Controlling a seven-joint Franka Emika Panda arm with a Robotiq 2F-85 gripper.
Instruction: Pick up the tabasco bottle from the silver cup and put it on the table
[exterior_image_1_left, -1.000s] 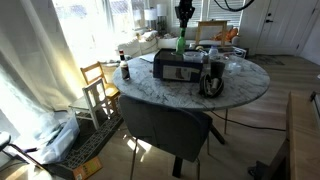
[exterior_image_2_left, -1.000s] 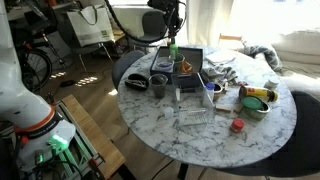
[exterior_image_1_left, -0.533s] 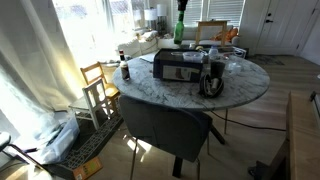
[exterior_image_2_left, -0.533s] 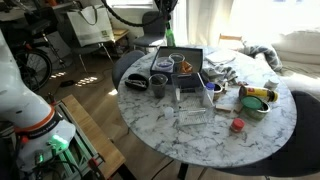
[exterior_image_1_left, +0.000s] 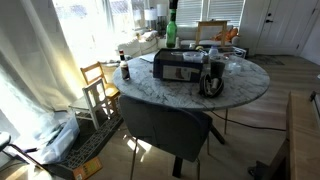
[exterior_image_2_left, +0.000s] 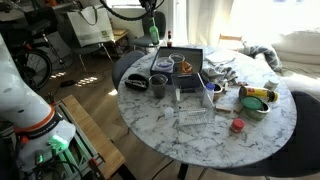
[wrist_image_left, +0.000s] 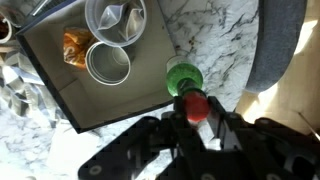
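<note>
The tabasco bottle (exterior_image_1_left: 171, 34) (exterior_image_2_left: 153, 36) is seen hanging from the gripper (exterior_image_1_left: 171, 9) (exterior_image_2_left: 152, 12), well above the table (exterior_image_1_left: 240, 88) (exterior_image_2_left: 200, 135), in both ext. views; the grip itself is too small to be made out there. In the wrist view, the jaws are shown narrowed on the bottle's red-capped neck, w/ the bottle (wrist_image_left: 183, 78) over bare marble just beside the black tray (wrist_image_left: 60, 90). The silver cup (wrist_image_left: 108, 64) is seen empty in that tray.

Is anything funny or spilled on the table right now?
No spill shows. The one odd thing: the tabasco bottle is up in the air, gripped at its red cap by the tool, above the table beside the dark tray.
</note>
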